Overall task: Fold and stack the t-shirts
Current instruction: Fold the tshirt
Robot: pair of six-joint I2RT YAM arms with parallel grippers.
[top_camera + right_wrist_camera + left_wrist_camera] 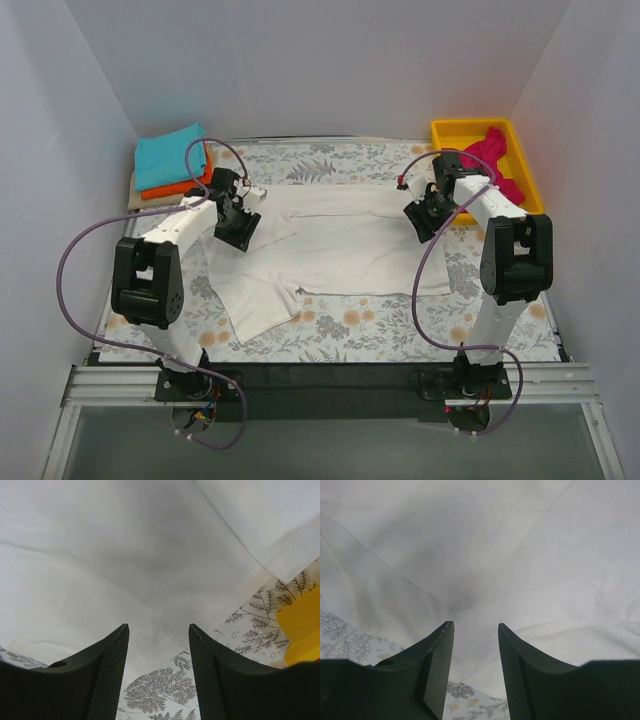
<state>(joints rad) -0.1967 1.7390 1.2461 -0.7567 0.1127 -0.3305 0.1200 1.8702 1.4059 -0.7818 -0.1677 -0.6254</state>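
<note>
The cream-white t-shirt (340,250) lies spread on the floral table cloth, partly folded, with one corner hanging toward the near left. My left gripper (238,232) is open just above its left part (485,565), nothing between the fingers. My right gripper (422,222) is open above its right edge (125,560), also empty. The teal t-shirt (170,155) lies folded on the orange t-shirt (180,186) at the far left corner. The magenta-pink t-shirt (492,158) lies crumpled in the yellow tray (450,132).
The yellow tray stands at the far right corner, its edge showing in the right wrist view (300,625). White walls close in on the table at the left, back and right. The floral cloth (350,325) shows in front of the shirt.
</note>
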